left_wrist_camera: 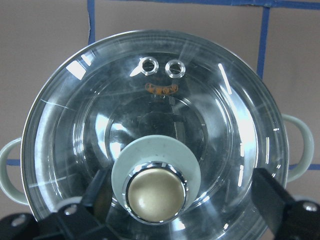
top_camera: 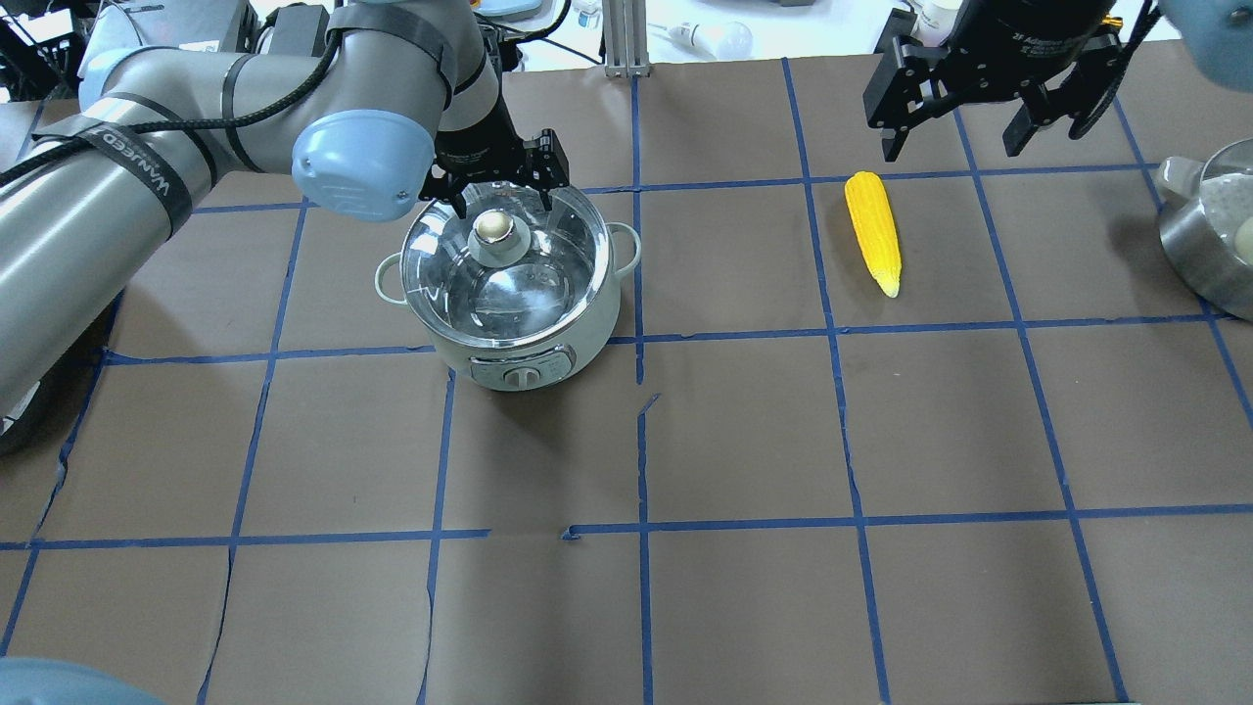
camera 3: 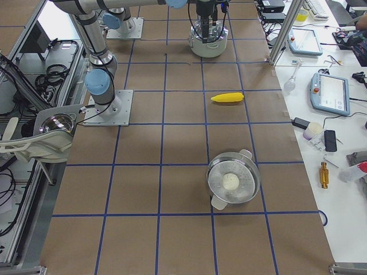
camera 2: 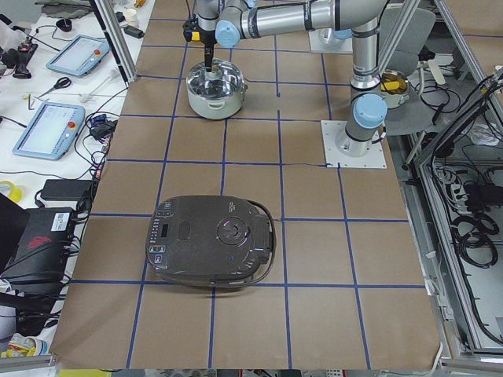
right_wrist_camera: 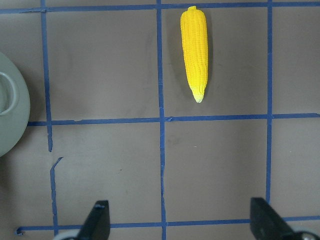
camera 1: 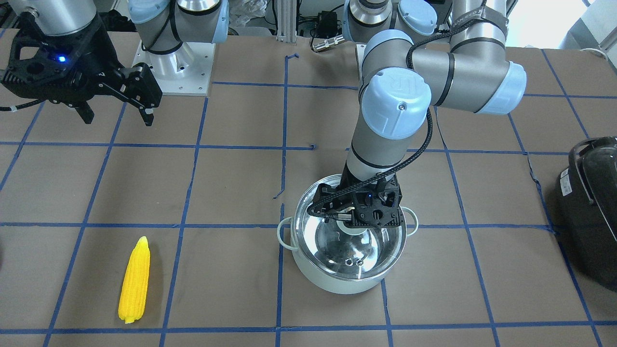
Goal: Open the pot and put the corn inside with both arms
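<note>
We see a brown surface (top_camera: 744,441) marked into squares by blue tape. The left arm (top_camera: 196,98) reaches across it to the pot, and the right arm (camera 1: 53,14) hangs over the robot's right half. A large black domed appliance (camera 2: 212,239) sits at the end of the surface on the robot's left, well apart from everything else.

The pale mint pot (top_camera: 514,357) stands upright, and its clear glass lid (top_camera: 533,289) is seated on the rim. The left end effector (top_camera: 501,196) is down over the lid with its fingers spread wide. In the left wrist view we see one finger on either side of the brass-coloured knob (left_wrist_camera: 155,193), each with a clear gap to it, so it has hold of nothing.

The right end effector (top_camera: 954,137) hovers above the surface, also spread wide and holding nothing. The yellow corn (top_camera: 873,230) lies flat on the surface, near it on the side away from the robot and apart from its fingers. The corn's pointed tip is turned toward the robot. It lies well apart from the pot, on the robot's right.
</note>
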Tool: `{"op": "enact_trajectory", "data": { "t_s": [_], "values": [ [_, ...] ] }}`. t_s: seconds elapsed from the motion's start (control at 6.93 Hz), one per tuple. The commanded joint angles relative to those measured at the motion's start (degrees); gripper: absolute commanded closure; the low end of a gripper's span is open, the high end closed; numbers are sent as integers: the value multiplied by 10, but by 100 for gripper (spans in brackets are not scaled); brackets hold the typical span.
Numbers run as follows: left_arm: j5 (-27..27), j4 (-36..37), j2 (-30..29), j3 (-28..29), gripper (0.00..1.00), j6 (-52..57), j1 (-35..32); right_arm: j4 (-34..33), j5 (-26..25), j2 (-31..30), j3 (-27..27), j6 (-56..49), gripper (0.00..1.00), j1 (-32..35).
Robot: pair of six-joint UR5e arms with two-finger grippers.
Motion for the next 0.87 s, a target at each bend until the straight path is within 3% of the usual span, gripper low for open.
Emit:
{"op": "enact_trajectory", "data": {
  "t_s": [0.0,0.29,0.58,0.72],
  "values": [
    [12,0,-2,-7,0,23,3,0,0,0,0,-1,0,0],
    [13,-1,-2,-10,1,19,4,1,0,0,0,0,0,0],
    [14,-1,-3,-12,21,19,4,1,0,0,0,-1,0,0],
    [11,-1,-4,-22,24,18,4,1,0,0,0,-1,0,0]
  ]
}}
